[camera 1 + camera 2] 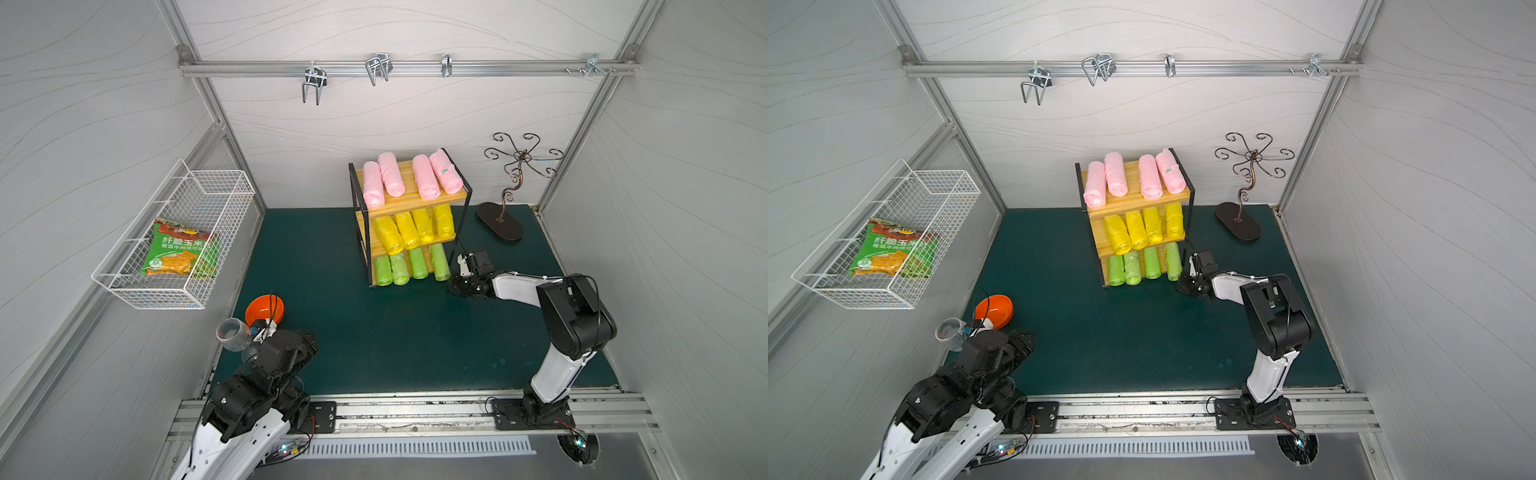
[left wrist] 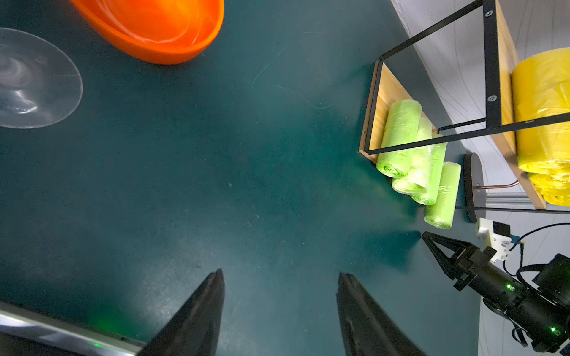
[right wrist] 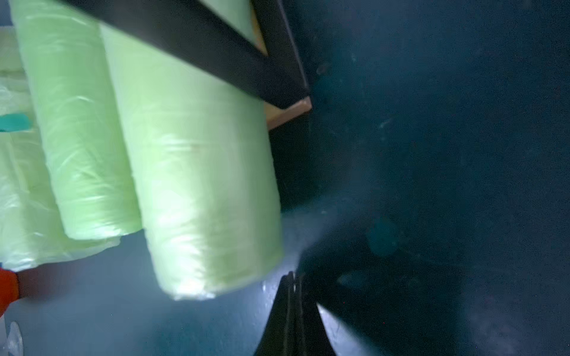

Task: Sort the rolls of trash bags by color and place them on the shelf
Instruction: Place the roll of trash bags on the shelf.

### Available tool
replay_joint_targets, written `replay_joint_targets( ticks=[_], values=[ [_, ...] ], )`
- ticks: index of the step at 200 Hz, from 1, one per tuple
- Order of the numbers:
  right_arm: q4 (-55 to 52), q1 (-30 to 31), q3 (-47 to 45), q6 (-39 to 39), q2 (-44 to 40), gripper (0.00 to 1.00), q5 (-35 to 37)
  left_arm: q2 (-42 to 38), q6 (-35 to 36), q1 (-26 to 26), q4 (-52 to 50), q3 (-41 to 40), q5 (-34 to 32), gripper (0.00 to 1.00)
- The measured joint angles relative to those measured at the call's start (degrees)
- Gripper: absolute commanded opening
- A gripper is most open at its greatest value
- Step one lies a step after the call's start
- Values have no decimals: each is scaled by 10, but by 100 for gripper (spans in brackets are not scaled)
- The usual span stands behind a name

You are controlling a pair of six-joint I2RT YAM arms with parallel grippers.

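All twelve rolls lie on the shelf (image 1: 408,183): the pink rolls (image 1: 390,174) on the top board, the yellow rolls (image 1: 407,230) on the middle one, and the green rolls (image 1: 401,270) on the bottom one, side by side with their ends facing the front. The green roll nearest the shelf's right post (image 3: 197,172) juts past the front edge of its board. Just off that jutting end, beside the shelf's right front corner and low over the dark green mat (image 1: 395,332), sits the right gripper (image 3: 292,279). Its two fingers are pressed together with nothing between them, and it is close to the roll but has no hold on it. The left gripper (image 2: 280,276) is well away from the shelf, out in front and to its left, with its fingers spread apart over bare mat and nothing in them. An orange bowl (image 1: 264,309) and a clear cup (image 1: 232,332) sit by that arm. Behind the shelf, to its right, is a curly metal stand (image 1: 500,222). Far to the shelf's left, a white wire basket (image 1: 124,286) on the wall holds a snack bag (image 1: 180,249).
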Motion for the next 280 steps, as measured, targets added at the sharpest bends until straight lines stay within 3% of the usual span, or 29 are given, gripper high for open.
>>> replay_joint_targets(
  ticks=[280],
  values=[
    [35,-38,93,40,87,0,-81,0,0,0,0,0,0,63]
  ],
)
